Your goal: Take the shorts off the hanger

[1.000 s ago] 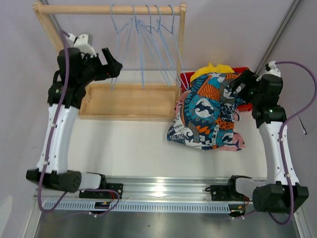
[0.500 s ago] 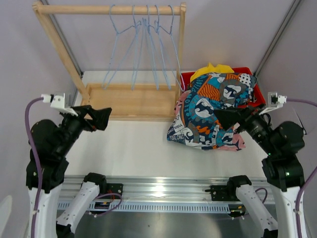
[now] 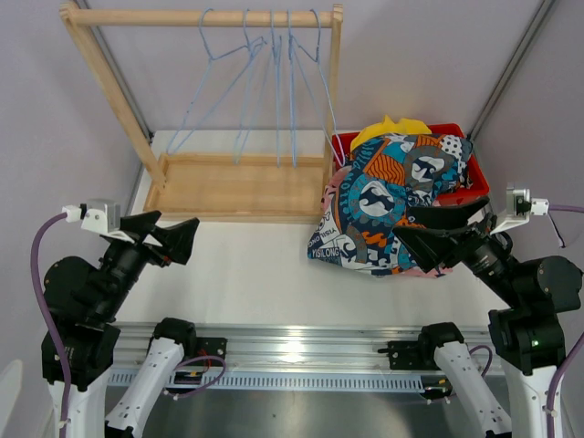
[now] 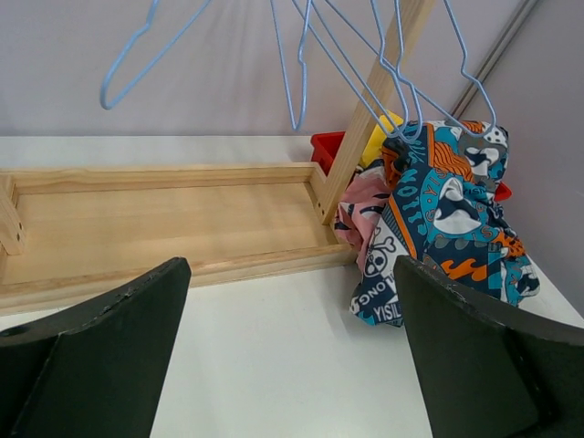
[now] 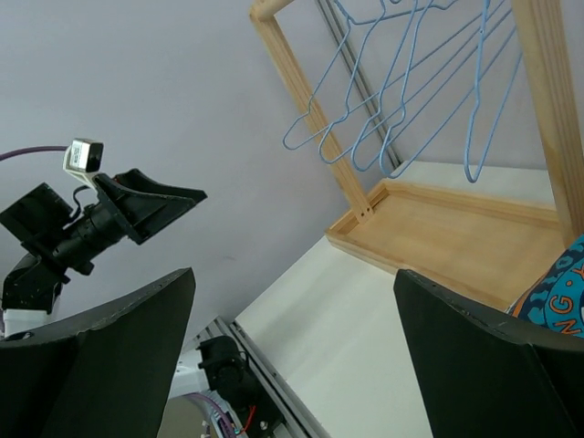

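Wooden rack (image 3: 182,16) stands at the far left of the table (image 3: 246,265) in the top external view, with bare blue wire hangers (image 3: 274,82) on its rail above the wooden base tray (image 3: 237,187). The shorts (image 3: 388,201) are off the hangers, heaped in and over the red bin (image 3: 456,132) just right of the rack. The patchwork pair (image 3: 374,196) lies on top and spills onto the table, the yellow pair (image 3: 391,128) shows at the back, and the pink pair (image 3: 429,267) shows at the near edge. Lettering along the patchwork hem reads approximately "YSILONG". The left gripper (image 3: 167,230) hangs above the table's left side with fingers apart and nothing between them. The right gripper (image 3: 422,226) hangs over the near side of the heap, fingers likewise spread and empty. In the left wrist view, the left gripper (image 4: 287,347) is spread wide above bare table, with the tray, hangers (image 4: 365,64) and heap (image 4: 447,201) ahead; the hem text shows partly as "YISIL". In the right wrist view, the right gripper (image 5: 292,356) is spread wide, facing the rack, the hangers (image 5: 401,91) and the left arm (image 5: 82,228); a patchwork corner (image 5: 557,292) carries lettering too cropped to read.
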`<state>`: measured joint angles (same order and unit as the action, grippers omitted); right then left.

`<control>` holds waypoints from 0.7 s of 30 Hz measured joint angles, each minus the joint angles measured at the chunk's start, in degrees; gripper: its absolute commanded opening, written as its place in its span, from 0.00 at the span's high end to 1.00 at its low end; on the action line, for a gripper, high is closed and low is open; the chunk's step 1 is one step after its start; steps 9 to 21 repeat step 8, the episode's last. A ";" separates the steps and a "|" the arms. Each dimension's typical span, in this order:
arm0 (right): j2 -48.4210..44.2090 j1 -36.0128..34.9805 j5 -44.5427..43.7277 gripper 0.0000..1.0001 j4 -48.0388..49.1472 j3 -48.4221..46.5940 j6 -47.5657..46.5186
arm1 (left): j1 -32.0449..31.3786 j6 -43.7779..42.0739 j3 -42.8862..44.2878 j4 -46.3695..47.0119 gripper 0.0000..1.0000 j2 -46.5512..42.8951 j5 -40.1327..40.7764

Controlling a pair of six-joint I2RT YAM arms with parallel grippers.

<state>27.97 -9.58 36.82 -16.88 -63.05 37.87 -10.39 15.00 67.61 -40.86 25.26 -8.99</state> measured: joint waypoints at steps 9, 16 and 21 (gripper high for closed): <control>-0.02 0.00 0.63 0.00 3.17 1.99 1.14 | 0.00 -0.31 0.00 -0.20 0.01 0.00 0.70; -0.02 0.00 0.63 0.00 3.17 1.99 1.14 | 0.00 -0.31 0.00 -0.20 0.01 0.00 0.70; -0.02 0.00 0.63 0.00 3.17 1.99 1.14 | 0.00 -0.31 0.00 -0.20 0.01 0.00 0.70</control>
